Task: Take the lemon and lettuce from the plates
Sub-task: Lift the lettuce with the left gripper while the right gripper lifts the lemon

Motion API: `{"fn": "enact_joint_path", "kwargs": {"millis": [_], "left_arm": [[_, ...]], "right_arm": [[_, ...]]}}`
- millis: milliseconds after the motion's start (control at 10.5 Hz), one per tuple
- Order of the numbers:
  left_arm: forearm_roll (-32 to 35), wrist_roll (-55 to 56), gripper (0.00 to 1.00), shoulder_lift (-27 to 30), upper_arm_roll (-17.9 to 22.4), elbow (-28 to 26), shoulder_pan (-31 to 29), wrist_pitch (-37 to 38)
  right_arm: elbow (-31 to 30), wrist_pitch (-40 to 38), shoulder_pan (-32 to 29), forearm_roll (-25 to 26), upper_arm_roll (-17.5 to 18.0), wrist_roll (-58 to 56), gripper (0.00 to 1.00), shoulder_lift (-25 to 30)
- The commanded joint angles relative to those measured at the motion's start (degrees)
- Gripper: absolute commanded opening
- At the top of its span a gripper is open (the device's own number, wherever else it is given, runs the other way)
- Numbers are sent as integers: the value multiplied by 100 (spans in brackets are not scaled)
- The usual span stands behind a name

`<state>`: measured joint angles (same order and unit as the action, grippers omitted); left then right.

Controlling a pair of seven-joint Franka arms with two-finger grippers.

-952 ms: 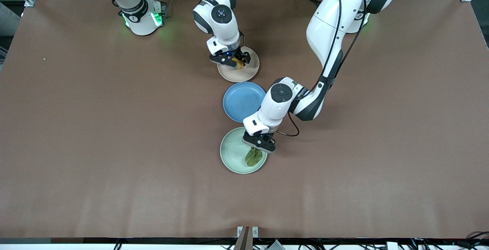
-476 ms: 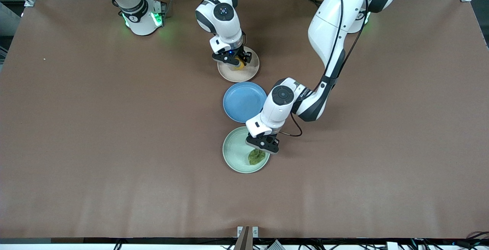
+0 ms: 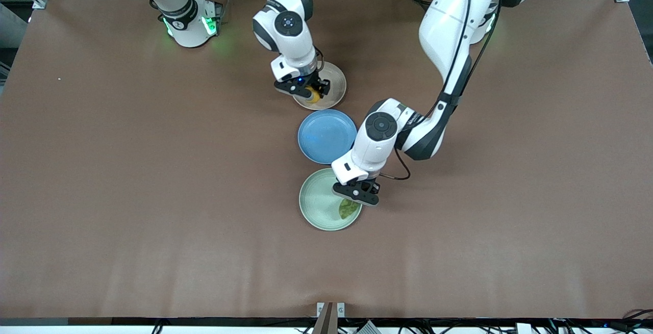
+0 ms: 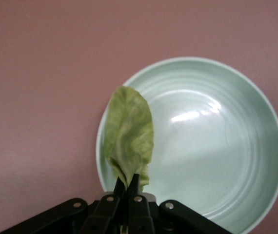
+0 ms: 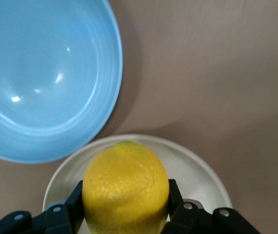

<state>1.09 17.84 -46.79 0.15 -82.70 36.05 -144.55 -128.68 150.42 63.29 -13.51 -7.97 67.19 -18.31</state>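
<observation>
My left gripper (image 3: 355, 200) is shut on the stem end of the green lettuce (image 3: 348, 208) and holds it above the pale mint plate (image 3: 316, 206). In the left wrist view the lettuce (image 4: 129, 136) hangs from the shut gripper (image 4: 128, 187) over the rim of the mint plate (image 4: 217, 146). My right gripper (image 3: 306, 91) is shut on the yellow lemon (image 3: 313, 95) above the beige plate (image 3: 334, 86). In the right wrist view the lemon (image 5: 126, 187) fills the gripper (image 5: 126, 200) over the beige plate (image 5: 197, 175).
A bright blue plate (image 3: 326, 135) lies between the two plates and also shows in the right wrist view (image 5: 41, 73). Brown table (image 3: 153, 196) stretches wide around them.
Only the left gripper has risen. The left one lifted the lettuce off the mint plate toward the left arm's end; the right one closed on the lemon.
</observation>
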Motion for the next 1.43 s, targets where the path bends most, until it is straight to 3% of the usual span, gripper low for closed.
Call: {"fn": "enact_joint_path", "kwargs": {"millis": [0,476,762,1238,1333], "left_arm": [[102,141,0,721,-32,-150,-317,602],[40,-278,0,1750,-94,-220,-1213,2192],[49,-1551,0,2033,-94,-711,-2090,2309],[49,-1846,0,1587,-94,-1117,-2742,2291],[49,-1846,8,1463,-85,-1161,-2770,2291]], "right_arm": [[-96,-837,-54,-46,-738,-1107,0,591],[44,-1531,-63,-46,-2127,-3427,0,627],[89,-1647,-106,-46,-3137,-5183,0,557],[641,-1630,-1651,-90,-3229,-7655,0,-74],[790,-1612,-1862,-99,-3220,-8033,0,-250]]}}
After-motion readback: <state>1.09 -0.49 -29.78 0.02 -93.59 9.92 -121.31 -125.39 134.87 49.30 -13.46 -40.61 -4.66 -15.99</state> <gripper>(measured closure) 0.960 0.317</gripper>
